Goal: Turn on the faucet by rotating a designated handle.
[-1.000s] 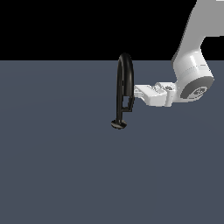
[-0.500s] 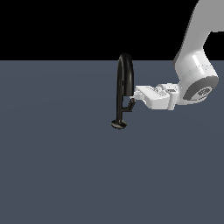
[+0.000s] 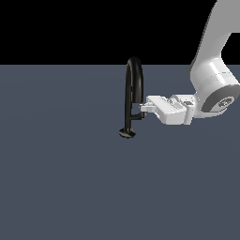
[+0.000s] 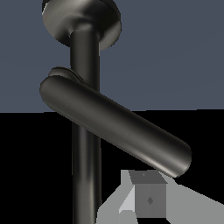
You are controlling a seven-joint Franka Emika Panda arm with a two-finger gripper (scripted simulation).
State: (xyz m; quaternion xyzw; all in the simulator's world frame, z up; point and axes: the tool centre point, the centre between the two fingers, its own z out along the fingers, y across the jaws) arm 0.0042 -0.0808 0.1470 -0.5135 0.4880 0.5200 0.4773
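Note:
The glossy black faucet (image 3: 133,89) stands on the grey floor, with its tall arched spout over a thin stem and a round disc base (image 3: 127,133). Its short handle (image 3: 137,116) projects from the stem toward the exterior view's right. My white gripper (image 3: 143,107) reaches in from that side, fingers together, tips at the handle's free end and holding nothing. In the wrist view the handle (image 4: 116,127) is a thick dark bar crossing the stem (image 4: 85,52) at a slant. One grey fingertip (image 4: 148,199) sits close beside the bar's free end.
The flat grey floor (image 3: 61,187) stretches all around the faucet. My white arm (image 3: 213,79) comes down from the upper part of the exterior view's right. Nothing else stands near.
My gripper has dropped a little, and the wrist has shifted slightly to the exterior view's right. The faucet has not visibly moved, except for its handle, which has turned downward.

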